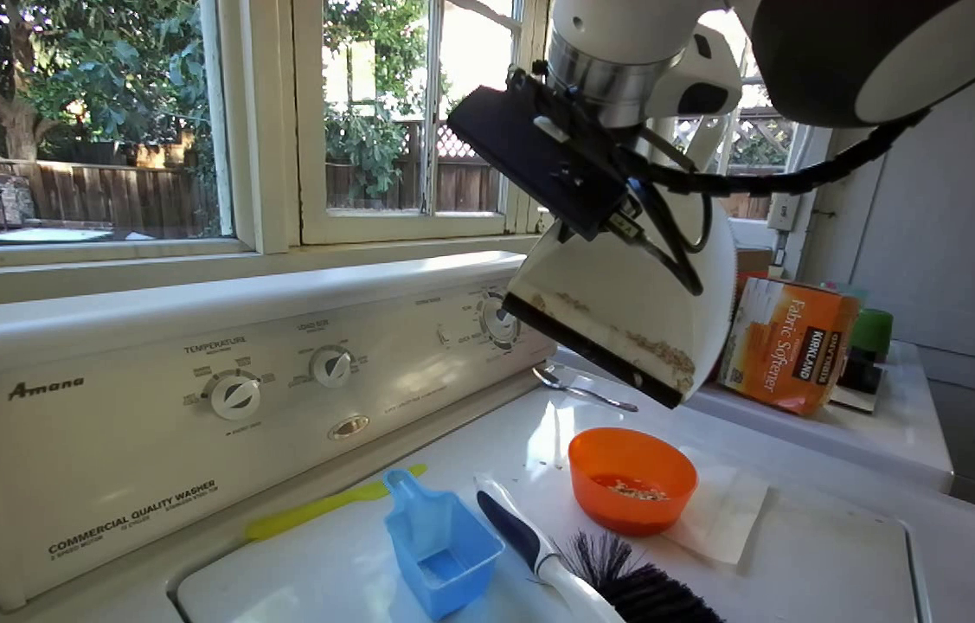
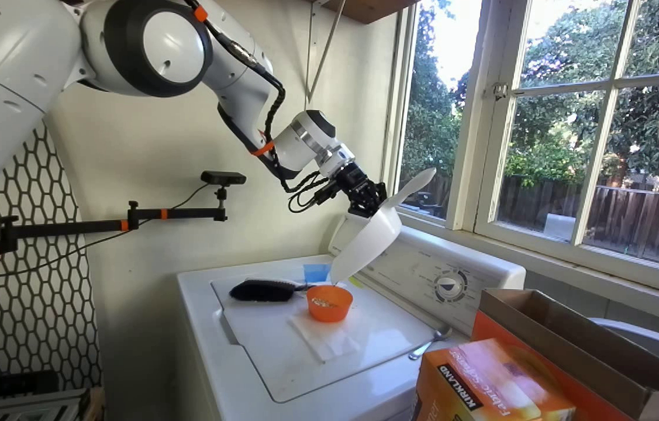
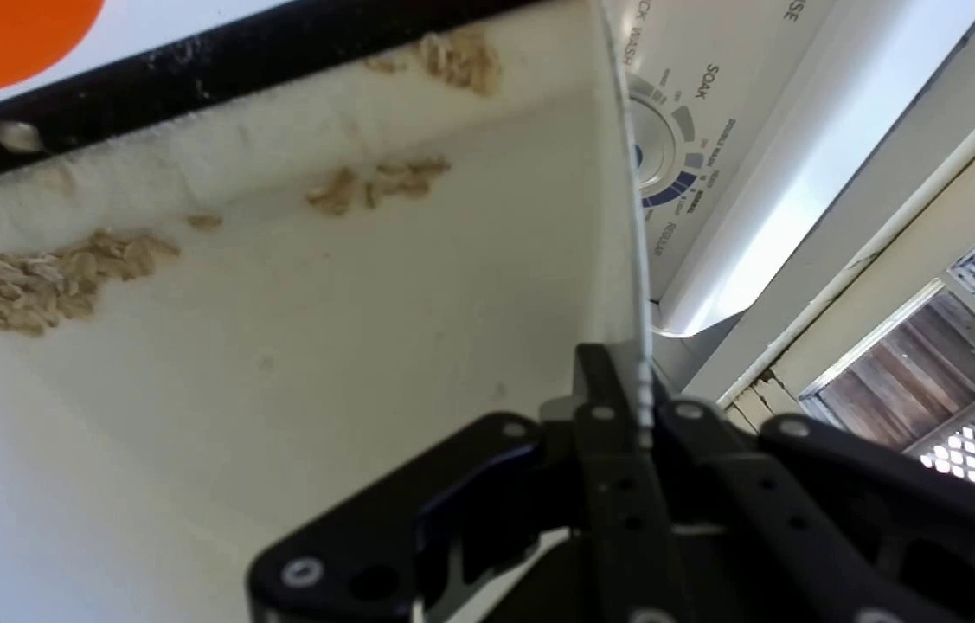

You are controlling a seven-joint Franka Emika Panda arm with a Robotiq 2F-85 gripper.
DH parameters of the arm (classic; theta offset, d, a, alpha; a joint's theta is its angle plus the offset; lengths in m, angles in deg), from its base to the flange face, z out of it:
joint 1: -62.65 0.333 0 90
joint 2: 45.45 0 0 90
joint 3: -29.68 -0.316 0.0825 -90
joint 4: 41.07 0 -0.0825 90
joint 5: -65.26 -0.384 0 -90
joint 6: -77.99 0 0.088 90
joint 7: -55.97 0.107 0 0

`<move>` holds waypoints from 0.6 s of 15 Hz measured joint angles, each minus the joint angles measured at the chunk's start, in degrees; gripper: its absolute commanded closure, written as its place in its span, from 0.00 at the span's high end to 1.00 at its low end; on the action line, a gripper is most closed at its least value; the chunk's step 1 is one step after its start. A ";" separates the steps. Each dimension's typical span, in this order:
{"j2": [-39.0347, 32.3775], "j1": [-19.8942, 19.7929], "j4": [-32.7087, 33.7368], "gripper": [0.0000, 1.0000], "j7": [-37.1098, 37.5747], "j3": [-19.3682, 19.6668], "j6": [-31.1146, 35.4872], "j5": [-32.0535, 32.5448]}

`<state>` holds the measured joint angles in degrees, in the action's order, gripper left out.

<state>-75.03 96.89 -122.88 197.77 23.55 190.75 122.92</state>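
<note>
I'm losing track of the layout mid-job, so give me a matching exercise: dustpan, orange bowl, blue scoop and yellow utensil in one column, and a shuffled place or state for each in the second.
Things
1. dustpan
2. orange bowl
3. blue scoop
4. yellow utensil

Places and states
A. lying along the foot of the control panel
B. upright, with flakes in its bottom
C. beside the brush, its handle toward the panel
D. tilted, one edge clamped in the claw

Right pairs: 1-D, 2-B, 3-C, 4-A.
</note>
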 measured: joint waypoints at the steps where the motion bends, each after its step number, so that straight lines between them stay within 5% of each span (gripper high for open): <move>1: 0.00 0.00 0.00 0.01 0.18 -0.10 0.00 0.37; 9: 0.00 0.01 0.00 0.01 0.98 -0.83 0.00 1.71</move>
<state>-75.03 96.91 -122.88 198.75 22.72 190.75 124.63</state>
